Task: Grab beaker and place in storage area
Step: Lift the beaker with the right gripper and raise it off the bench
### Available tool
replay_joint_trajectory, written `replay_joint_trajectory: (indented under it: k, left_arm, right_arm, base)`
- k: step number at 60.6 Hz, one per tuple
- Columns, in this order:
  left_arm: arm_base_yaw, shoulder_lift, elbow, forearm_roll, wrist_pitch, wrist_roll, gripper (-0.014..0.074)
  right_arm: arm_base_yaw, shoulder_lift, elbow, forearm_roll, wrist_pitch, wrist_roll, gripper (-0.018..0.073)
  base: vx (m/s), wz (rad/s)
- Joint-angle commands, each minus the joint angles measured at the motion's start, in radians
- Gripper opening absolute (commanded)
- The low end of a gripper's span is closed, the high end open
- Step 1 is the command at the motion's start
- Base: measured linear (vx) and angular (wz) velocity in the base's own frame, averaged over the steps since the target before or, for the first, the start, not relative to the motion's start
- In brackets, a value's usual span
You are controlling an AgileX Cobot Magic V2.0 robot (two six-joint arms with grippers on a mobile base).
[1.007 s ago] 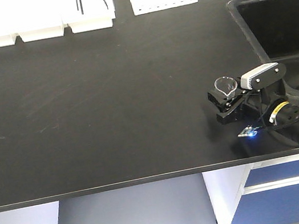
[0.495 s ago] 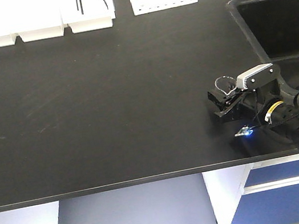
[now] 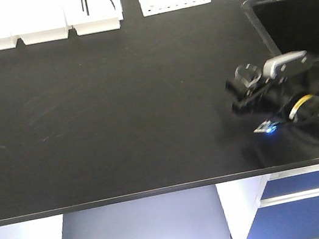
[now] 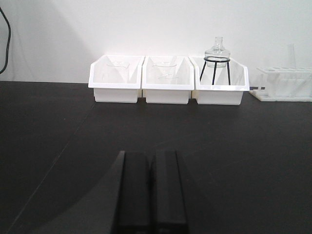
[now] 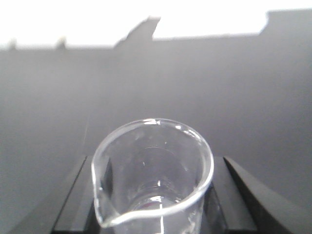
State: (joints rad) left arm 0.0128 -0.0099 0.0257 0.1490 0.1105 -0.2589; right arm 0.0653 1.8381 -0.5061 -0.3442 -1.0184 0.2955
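Beaker (image 3: pixel 248 73): upright, pouring lip toward the wrist, just left of the sink (image 3: pixel 297 21), over the table (image 3: pixel 113 103).
Right gripper (image 3: pixel 243 93): clamped on the Beaker's sides.
Left gripper (image 4: pixel 151 190): closed, empty.
Storage area: not in view, so the carry likely falls to the right arm.

A black benchtop (image 3: pixel 113 103) runs wide, with a sunken sink (image 3: pixel 305 16) at its right end. Three white bins (image 4: pixel 165 83) line its rear against a white wall (image 4: pixel 146 29); blue cabinet fronts (image 3: pixel 300 218) sit below.
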Motion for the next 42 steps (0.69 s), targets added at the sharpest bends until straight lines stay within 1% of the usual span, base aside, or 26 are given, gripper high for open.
replay_joint_trajectory:
  k: [1,6,18,23,28,33,42]
  left_arm:
    - [-0.006,-0.018,0.022,-0.006,-0.085,-0.006,-0.0008]
    - [-0.006,-0.018,0.022,-0.006,-0.085,-0.006,-0.0008]
    - [-0.006,-0.018,0.022,-0.006,-0.085,-0.006,-0.0008]
    - [-0.006,-0.018,0.022,-0.006,-0.085,-0.006,-0.0008]
    - [-0.006,-0.018,0.022,-0.006,-0.085,-0.006,-0.0008]
    - [-0.006,-0.018,0.022,-0.006,-0.085,-0.006,-0.0008]
    - [-0.006,-0.018,0.022,-0.006,-0.085,-0.006,-0.0008]
  right_arm:
    - [-0.003,-0.192,-0.012,0.045,0.11,0.029,-0.0003]
    - [-0.003,-0.336,-0.012,0.061,0.261,0.029,-0.0003]
    - [-0.003,-0.683,-0.012,0.057,0.67,0.029,-0.0003]
    - [-0.003,-0.816,-0.012,0.057,0.812,0.029,-0.0003]
    - [-0.003,-0.933,-0.012,0.051,0.922,0.026,-0.0003]
    - [-0.003,-1.021,-0.012,0.023,1.012,0.026,-0.0003]
    - [-0.003,-1.128,-0.012,-0.013,1.09,0.026,-0.0003]
  base:
    - [0.0,0.0]
    - [0.0,0.0]
    - [0.0,0.0]
    - [0.0,0.0]
    - [0.0,0.0]
    - [0.0,0.0]
    - [0.0,0.0]
